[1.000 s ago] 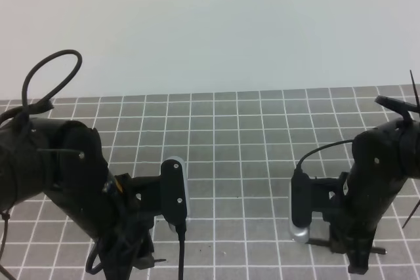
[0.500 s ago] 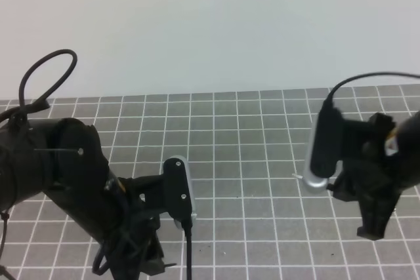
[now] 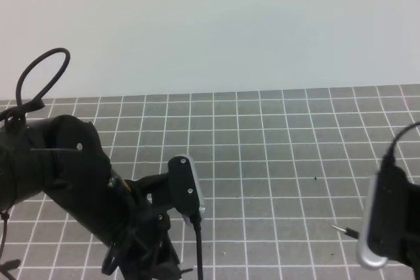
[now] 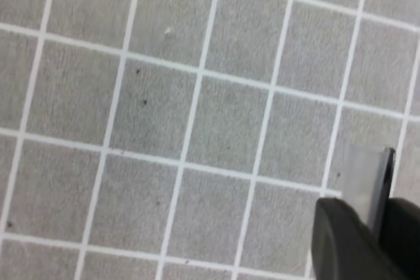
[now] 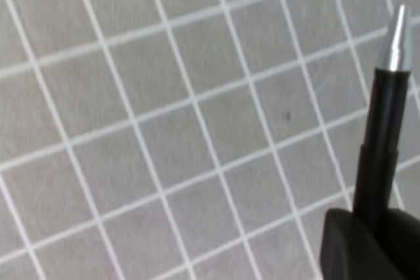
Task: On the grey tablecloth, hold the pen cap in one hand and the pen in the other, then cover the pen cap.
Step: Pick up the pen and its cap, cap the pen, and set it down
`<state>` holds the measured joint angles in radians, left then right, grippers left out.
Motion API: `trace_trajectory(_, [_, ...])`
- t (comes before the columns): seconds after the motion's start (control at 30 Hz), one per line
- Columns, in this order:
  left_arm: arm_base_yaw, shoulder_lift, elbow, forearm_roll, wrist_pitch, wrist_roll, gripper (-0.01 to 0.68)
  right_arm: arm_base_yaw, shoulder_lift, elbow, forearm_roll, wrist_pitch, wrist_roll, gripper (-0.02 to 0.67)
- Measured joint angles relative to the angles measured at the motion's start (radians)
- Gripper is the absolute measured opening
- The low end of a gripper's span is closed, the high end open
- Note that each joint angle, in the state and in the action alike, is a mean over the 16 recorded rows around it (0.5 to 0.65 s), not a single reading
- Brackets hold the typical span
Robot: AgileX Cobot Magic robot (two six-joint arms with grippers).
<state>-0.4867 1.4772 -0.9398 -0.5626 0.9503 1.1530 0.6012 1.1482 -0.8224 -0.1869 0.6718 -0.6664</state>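
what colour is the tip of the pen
Silver, on a black barrel; the pen shows best in the right wrist view.

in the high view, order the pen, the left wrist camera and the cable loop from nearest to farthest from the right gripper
1. pen: held in the jaws of the right gripper, lower right.
2. left wrist camera: lower middle-left.
3. cable loop: far left, above the left arm.

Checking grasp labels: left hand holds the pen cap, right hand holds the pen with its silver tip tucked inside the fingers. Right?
Not quite. The right wrist view shows the pen in the right hand with its silver tip sticking out beyond the fingers, not tucked inside. The left hand does hold the pen cap.
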Motion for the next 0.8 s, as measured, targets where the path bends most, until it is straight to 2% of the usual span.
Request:
trace_trajectory(0.2, [0.000, 0.000, 0.000, -0.037, 0.010, -0.006, 0.078, 0.005, -0.047, 0.056, -0.134, -0.044, 0.051, 0.078])
trace_trajectory(0.47, [0.000, 0.003, -0.007, -0.066, 0.035, -0.082, 0.078, 0.006, -0.052, 0.065, -0.403, -0.129, 0.086, 0.078])
trace_trajectory(0.8, [0.000, 0.012, -0.113, -0.065, 0.102, -0.187, 0.078, 0.014, -0.024, 0.066, -0.753, -0.223, 0.152, 0.078])
